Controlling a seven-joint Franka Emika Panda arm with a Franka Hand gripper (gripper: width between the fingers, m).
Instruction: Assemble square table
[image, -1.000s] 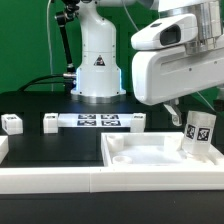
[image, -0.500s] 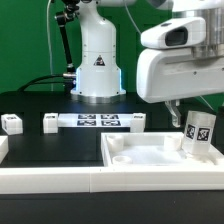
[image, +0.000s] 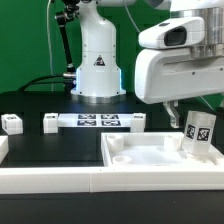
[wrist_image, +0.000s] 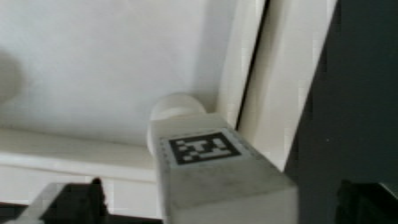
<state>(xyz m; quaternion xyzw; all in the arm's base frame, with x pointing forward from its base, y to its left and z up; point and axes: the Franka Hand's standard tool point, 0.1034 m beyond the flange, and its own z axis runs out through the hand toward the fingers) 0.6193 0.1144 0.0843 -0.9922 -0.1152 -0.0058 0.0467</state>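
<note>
Moved: over the last second the arm's bulky white wrist housing has sunk a little; in the last half second nothing shifts.
Arm: white Franka gripper (image: 188, 112) hangs above the tray's corner on the exterior view's right.
Table top: white plastic square tray-like top with raised rim (image: 140, 150) lies flat on the black table, just behind the long white border rail (image: 50, 182).
Marker board: thin flat white marker board (image: 97, 122) lies well behind the top.
Leg: short white peg leg with a black-and-white tag (image: 199, 134) stands slightly tilted inside that corner, against the rim (wrist_image: 249, 90).
Spare parts: two small white tagged blocks (image: 12, 124), probably more legs, sit near the marker board.
Handling: the leg (wrist_image: 214, 165) looks light, stiff and smooth, so likely slippery; its flat sides below the tag seem the best hold.
Jaws: the leg lies directly beneath them. One dark fingertip (wrist_image: 63, 200) shows a pale gap beside the leg and the other is only faint against the black table, but they are open.
</note>
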